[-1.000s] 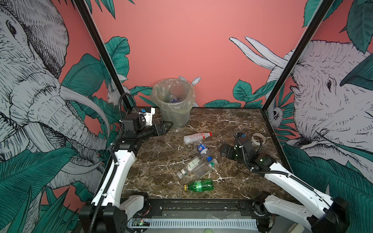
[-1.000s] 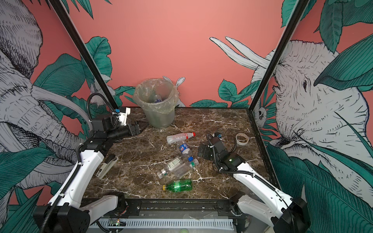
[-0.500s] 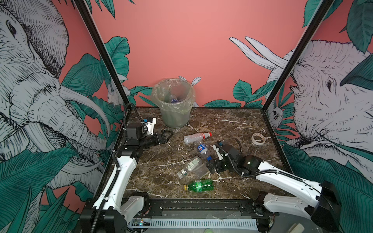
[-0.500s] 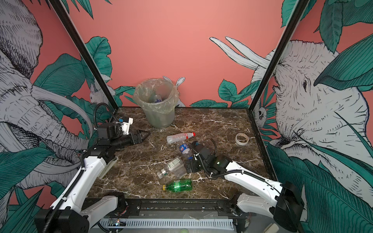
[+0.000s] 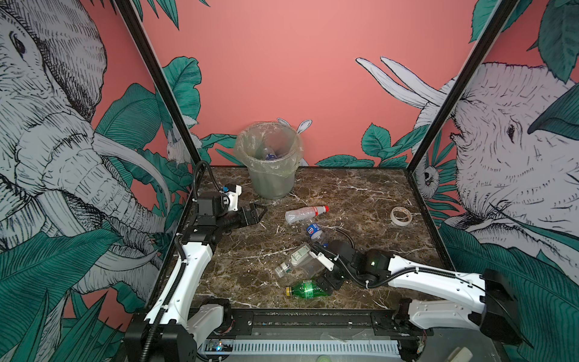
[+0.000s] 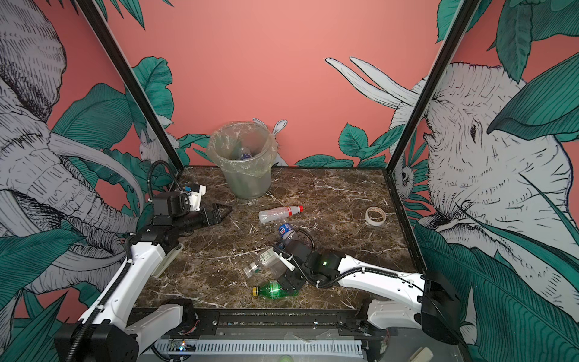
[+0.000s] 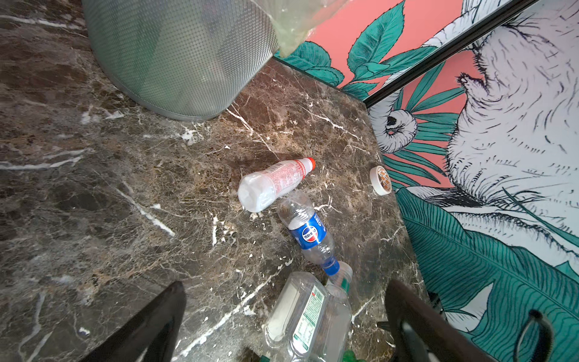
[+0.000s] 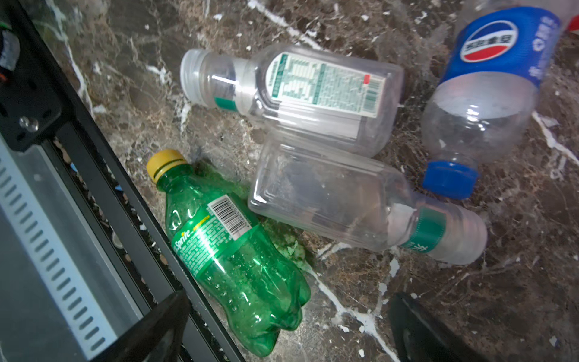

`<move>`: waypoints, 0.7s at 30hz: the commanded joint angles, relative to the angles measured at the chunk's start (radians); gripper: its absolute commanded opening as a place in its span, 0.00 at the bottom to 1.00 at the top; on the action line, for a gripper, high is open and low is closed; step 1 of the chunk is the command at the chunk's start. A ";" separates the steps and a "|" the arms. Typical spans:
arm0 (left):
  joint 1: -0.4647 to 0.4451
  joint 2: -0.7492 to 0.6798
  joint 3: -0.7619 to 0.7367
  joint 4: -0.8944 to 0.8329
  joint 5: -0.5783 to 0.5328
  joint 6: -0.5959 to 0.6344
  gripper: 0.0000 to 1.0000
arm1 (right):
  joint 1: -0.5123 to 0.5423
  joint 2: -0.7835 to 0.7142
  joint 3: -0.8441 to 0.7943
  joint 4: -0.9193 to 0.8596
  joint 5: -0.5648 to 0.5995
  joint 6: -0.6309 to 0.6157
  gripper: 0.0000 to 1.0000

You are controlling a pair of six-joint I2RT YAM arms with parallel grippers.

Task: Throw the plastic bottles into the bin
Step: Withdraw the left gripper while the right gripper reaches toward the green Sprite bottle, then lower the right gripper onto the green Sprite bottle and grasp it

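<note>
Right hand [image 8: 288,296] spread wide over the green bottle [image 8: 232,247]: empty, light, squashy, probably slick, so the labelled middle looks the safest grip. Left hand [image 5: 257,212] gapes empty too.

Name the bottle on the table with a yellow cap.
The green bottle; the rest are not green, and their caps are red, blue or whitish.

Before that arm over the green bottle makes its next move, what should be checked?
1. Right pincer open: ok, jaws wide.
2. Right pincer empty: ok.
3. Lined up with the green plastic bottle with yellow cap: ok, its base sits between the jaws.
4. Room around it: not ok, a clear square-sided plastic bottle crowds it.
5. Round grey-green lined plastic bin upright, mouth open: ok.
6. Left pincer out of the way: ok, open, empty.
</note>
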 commanded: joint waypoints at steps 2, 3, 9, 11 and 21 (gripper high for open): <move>-0.001 0.002 0.012 -0.016 -0.015 0.006 0.99 | 0.047 0.045 0.038 -0.019 0.018 -0.083 0.99; -0.002 0.004 0.011 -0.016 -0.015 0.004 0.99 | 0.055 0.053 0.038 -0.019 0.017 -0.088 0.99; -0.001 0.006 0.013 -0.028 -0.015 0.006 0.99 | 0.100 0.072 0.028 0.015 0.000 -0.091 0.98; -0.001 0.008 0.014 -0.028 -0.049 0.006 0.99 | 0.107 0.091 0.033 0.016 -0.015 -0.092 0.97; -0.001 0.015 0.013 -0.032 -0.058 0.002 0.99 | 0.132 0.232 0.081 0.038 -0.023 -0.138 0.93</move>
